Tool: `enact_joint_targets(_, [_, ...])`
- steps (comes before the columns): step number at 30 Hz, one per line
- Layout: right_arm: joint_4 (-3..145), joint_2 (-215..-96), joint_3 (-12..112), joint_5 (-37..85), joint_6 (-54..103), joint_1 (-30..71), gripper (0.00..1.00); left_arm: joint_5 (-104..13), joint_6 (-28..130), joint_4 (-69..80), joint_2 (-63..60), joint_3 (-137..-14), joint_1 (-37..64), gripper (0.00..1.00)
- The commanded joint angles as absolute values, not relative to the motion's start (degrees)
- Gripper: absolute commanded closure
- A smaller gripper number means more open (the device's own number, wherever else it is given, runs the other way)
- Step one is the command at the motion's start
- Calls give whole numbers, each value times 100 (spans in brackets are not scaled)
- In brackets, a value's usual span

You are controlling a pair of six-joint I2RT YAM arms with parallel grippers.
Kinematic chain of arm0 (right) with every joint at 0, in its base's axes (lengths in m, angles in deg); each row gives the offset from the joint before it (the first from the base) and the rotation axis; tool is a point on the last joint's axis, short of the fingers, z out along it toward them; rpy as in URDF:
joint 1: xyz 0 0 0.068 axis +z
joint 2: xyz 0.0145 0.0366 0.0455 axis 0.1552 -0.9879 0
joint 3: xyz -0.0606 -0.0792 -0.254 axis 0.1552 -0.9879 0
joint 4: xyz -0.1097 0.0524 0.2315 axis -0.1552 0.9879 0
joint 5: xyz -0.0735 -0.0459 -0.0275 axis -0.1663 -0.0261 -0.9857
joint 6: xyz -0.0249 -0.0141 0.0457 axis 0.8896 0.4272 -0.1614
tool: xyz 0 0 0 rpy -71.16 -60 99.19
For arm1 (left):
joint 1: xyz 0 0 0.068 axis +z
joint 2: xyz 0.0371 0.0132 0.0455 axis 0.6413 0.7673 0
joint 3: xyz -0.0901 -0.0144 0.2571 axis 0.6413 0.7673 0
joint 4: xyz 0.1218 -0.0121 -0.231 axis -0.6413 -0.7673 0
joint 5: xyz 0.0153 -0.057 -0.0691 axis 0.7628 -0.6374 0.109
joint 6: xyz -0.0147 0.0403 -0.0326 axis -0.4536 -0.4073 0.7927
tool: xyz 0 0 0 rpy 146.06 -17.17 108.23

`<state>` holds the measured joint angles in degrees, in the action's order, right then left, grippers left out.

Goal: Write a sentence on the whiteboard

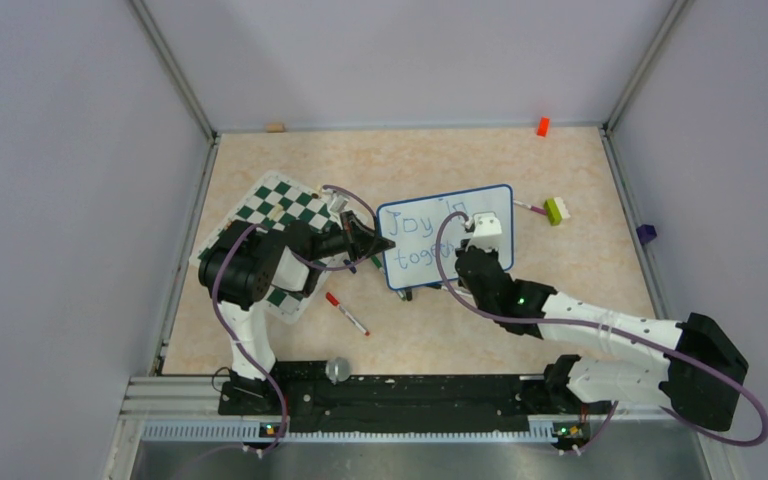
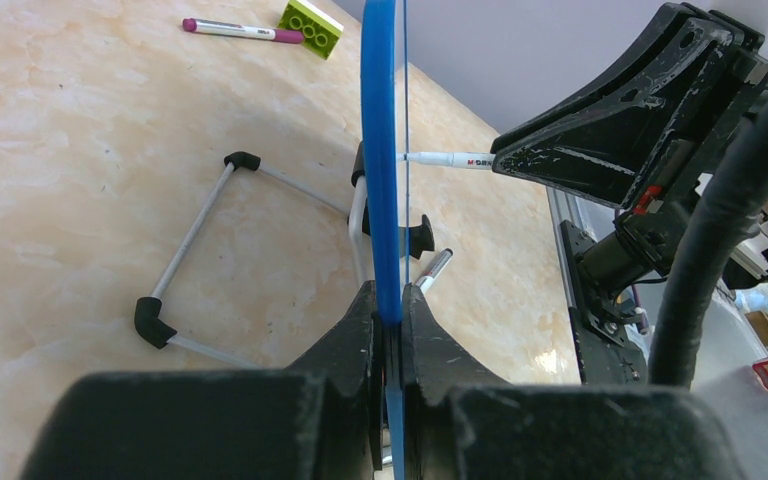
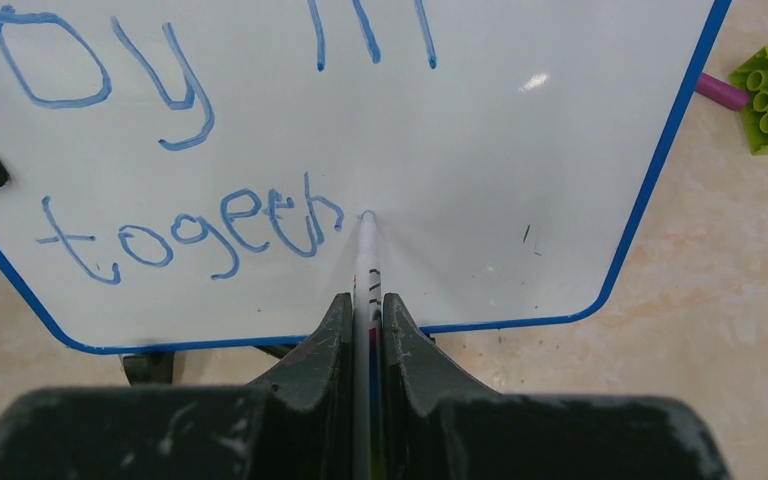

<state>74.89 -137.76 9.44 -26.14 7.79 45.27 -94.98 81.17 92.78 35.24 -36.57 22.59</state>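
The whiteboard [image 1: 445, 236] stands upright mid-table, blue-framed. My left gripper [image 1: 372, 243] is shut on its left edge; in the left wrist view the blue frame [image 2: 381, 150] runs edge-on between my fingers. My right gripper [image 1: 481, 240] is shut on a white marker [image 3: 365, 270], its tip touching the board [image 3: 520, 150]. The sentence [image 3: 190, 225] reads "Joy in" above "togeth" in blue, and the tip sits just right of the last letter. The marker also shows in the left wrist view [image 2: 450, 159], meeting the board from the right.
A green-and-white chess mat [image 1: 278, 215] lies under my left arm. A red-capped marker [image 1: 347, 313] lies near the front. A magenta marker [image 1: 530, 208] and a green brick [image 1: 557, 210] lie right of the board. An orange block [image 1: 542, 126] sits at the back wall.
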Motion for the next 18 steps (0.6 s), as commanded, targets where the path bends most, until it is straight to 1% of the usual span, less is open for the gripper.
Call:
enact_joint_targets(1, [7440,-13726,1080,-2862,770,4388,100,-9713,7426,9645,3618,-3626,2248,100])
enact_joint_targets(12, [7357,-13767,1233,-2892,943,4360,100,-9713,7424,9645,3618,-3626,2248,100])
enact_joint_targets(18, [7222,-13756,1230,-2681,1055,4355,100,-9714,7424,9645,3623,-3627,2255,100])
